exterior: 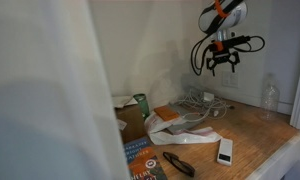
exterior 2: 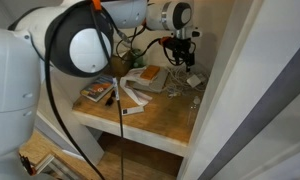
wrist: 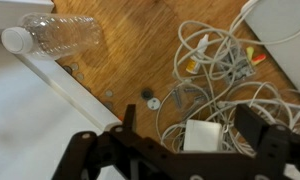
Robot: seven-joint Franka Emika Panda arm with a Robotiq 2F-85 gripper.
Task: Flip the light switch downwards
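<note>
My gripper hangs open and empty high above the back of the wooden table, close to the back wall. It also shows in an exterior view next to the white side wall. In the wrist view its two black fingers are spread wide over a tangle of white cables and a white power adapter far below. I can make out the light switch in exterior view 1; the back wall shows its white plate just below the gripper.
A clear plastic bottle stands near the table's edge by the wall. A long white remote-like bar, a black object, a cardboard box and books sit on the table.
</note>
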